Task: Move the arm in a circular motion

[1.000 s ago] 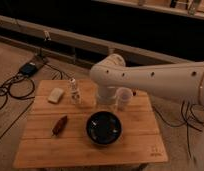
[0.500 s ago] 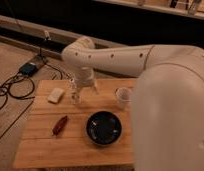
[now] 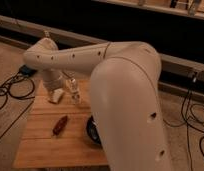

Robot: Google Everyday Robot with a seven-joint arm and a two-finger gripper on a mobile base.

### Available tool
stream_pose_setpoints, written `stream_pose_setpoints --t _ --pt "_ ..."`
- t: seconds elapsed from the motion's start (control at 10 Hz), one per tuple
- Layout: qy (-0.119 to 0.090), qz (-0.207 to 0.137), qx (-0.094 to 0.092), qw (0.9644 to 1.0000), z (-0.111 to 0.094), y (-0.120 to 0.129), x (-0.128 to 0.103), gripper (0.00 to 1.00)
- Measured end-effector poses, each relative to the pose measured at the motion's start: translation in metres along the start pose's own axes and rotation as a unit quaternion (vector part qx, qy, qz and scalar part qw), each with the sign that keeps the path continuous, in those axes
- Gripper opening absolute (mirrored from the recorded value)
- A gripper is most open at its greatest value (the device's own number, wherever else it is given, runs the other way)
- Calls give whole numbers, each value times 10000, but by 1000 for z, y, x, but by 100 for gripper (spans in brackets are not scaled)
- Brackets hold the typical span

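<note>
The arm (image 3: 120, 85) is a thick off-white tube with small dark screw holes, and it fills the middle of the camera view. It runs up and left to a bend (image 3: 41, 56) over the table's far left corner. From there the last segment drops to the pale gripper (image 3: 58, 84), which hangs well above the back left of the wooden table (image 3: 50, 145). It looks close to a white block (image 3: 57, 96) and a clear bottle (image 3: 75, 93).
A reddish-brown item (image 3: 60, 125) lies on the table's left half. A dark bowl (image 3: 91, 131) is partly hidden behind the arm. Black cables (image 3: 10, 92) lie on the floor at left and more cables (image 3: 192, 115) at right. A dark wall runs behind.
The arm has swung left and nearer the camera, so it now covers the table's right side and most of the bowl. Its end has moved from the table's middle back to the far left.
</note>
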Motion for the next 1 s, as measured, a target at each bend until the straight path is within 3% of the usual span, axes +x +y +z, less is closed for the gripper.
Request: stream_pose_setpoints --t 0.3,0.5,0.6,0.8,1.0 --pt "239 -804 -317 9960 11 65 68 65" --pt "347 -1064 -395 9929 16 78 114 65" --pt "369 -1071 -403 9927 18 74 138 65" --pt "380 -766 -376 9956 22 49 176 65" --pt "386 -189 -290 9987 29 7 203 65"
